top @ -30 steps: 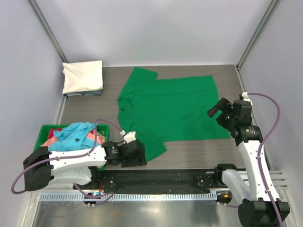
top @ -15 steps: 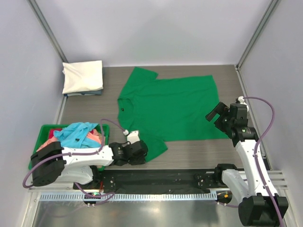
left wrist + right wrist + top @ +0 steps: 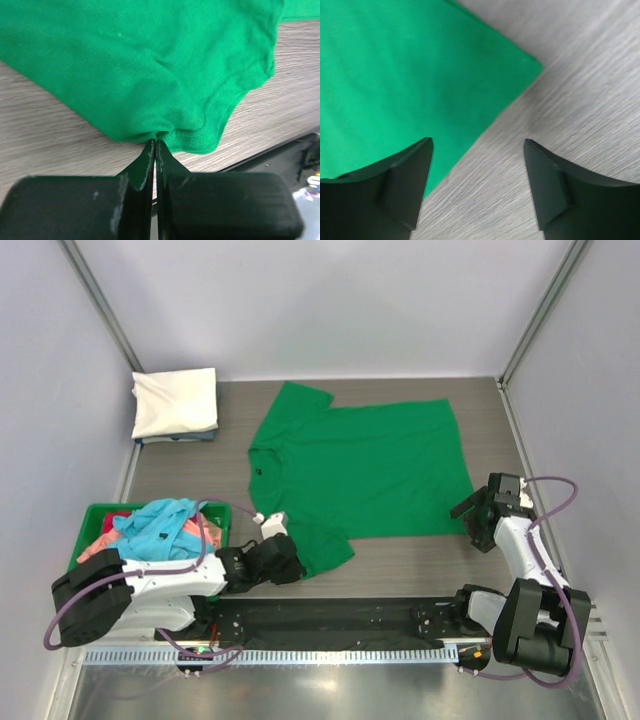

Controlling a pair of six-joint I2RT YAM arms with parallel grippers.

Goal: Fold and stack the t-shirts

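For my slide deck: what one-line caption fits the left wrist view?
Left gripper shut on the sleeve edge of the green t-shirt, spread on the wood-grain table.

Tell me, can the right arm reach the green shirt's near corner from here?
Probably yes: the open right end effector hovers at the green shirt's edge, the corner lies just ahead, and nothing sits between them.

Both arms, the left arm (image 3: 160, 587) and the right arm (image 3: 525, 552), have glossy white shells between black joint housings. A greyish-purple cable (image 3: 553, 480) loops along each one. The left gripper (image 3: 155, 145) has matte black fingers (image 3: 143, 165) on blocky, dust-specked mounts. The right gripper (image 3: 477, 145) has black fingers (image 3: 405, 175) that taper to blunt tips.
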